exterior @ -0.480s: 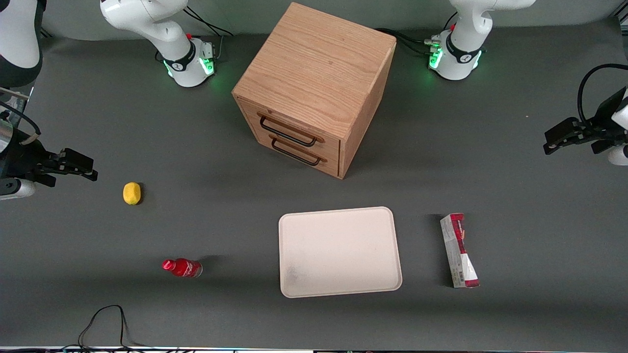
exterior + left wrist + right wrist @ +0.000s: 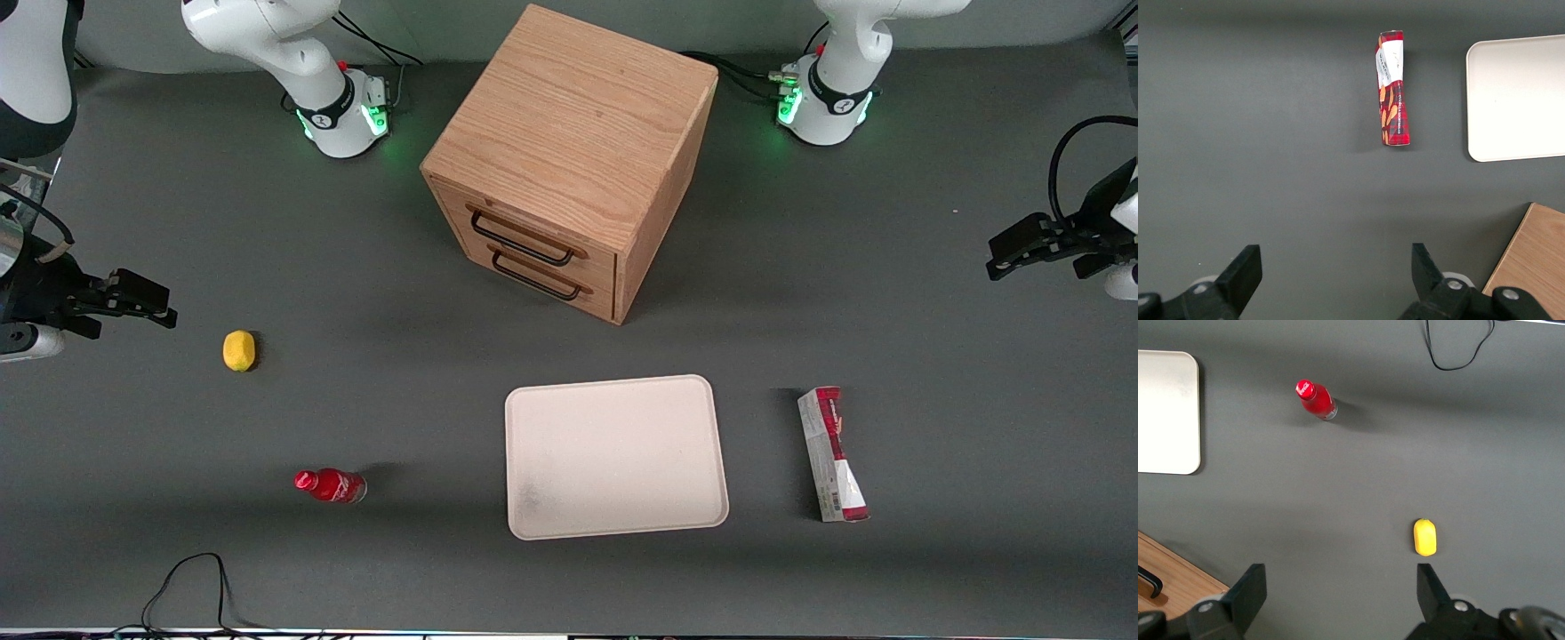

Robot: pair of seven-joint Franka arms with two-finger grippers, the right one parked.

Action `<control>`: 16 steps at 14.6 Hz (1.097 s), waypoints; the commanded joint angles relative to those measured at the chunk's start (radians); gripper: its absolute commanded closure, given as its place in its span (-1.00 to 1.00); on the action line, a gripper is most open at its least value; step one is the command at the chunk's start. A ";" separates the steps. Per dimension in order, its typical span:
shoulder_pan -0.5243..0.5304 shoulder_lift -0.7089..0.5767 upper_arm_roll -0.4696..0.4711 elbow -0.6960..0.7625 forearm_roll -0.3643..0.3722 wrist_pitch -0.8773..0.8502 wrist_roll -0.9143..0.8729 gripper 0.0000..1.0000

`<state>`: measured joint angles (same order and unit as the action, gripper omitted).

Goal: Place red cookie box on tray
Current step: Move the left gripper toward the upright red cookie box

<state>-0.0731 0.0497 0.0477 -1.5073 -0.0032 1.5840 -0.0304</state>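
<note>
The long, narrow red cookie box [image 2: 832,454] with white and grey panels is seen lying flat on the dark grey counter [image 2: 960,373], beside the flat cream-white rectangular tray [image 2: 615,455] with rounded corners and a low rim, toward the working arm's end of the counter; a strip of bare counter is left between box and tray, so they are near one another but not touching. Nothing is carried on the tray. The black two-finger claw [image 2: 1003,253] of the left arm is held out above the counter at the working arm's end, farther from the front camera than the box and well apart from it. In the left wrist view the two dark fingertips [image 2: 1243,273] are seen spread wide with only counter between them, so the claw is open and nothing is gripped; the box [image 2: 1392,87] and a part of the tray [image 2: 1515,97] are shown there too, along with a corner of the light oak wooden drawer cabinet [image 2: 1533,263]. That cabinet [image 2: 573,156], with two black handles on its front, is placed farther from the front camera than the tray. Toward the parked arm's end, a small red bottle [image 2: 330,485] and a small yellow lemon-like thing [image 2: 238,350] are seen on the counter.
</note>
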 commanded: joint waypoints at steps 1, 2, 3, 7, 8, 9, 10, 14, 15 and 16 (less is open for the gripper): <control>0.004 -0.004 0.000 0.010 -0.006 -0.021 0.015 -1.00; 0.003 -0.004 0.000 0.009 -0.005 -0.021 0.017 -1.00; 0.002 -0.004 0.000 0.007 -0.006 -0.021 0.017 -1.00; -0.001 0.010 0.000 0.010 -0.015 -0.013 0.010 -1.00; -0.007 0.018 -0.003 0.012 -0.018 -0.006 0.006 -1.00; -0.013 0.031 -0.008 0.013 -0.020 -0.003 -0.002 -1.00; -0.016 0.044 -0.018 0.016 -0.018 -0.001 -0.020 -1.00; -0.021 0.174 -0.084 0.151 -0.009 0.002 -0.071 -1.00; -0.021 0.211 -0.098 0.189 -0.008 0.002 -0.094 -1.00; -0.021 0.243 -0.110 0.225 -0.003 0.002 -0.132 -1.00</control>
<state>-0.0863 0.1948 -0.0467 -1.4127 -0.0141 1.6045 -0.1027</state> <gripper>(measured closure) 0.000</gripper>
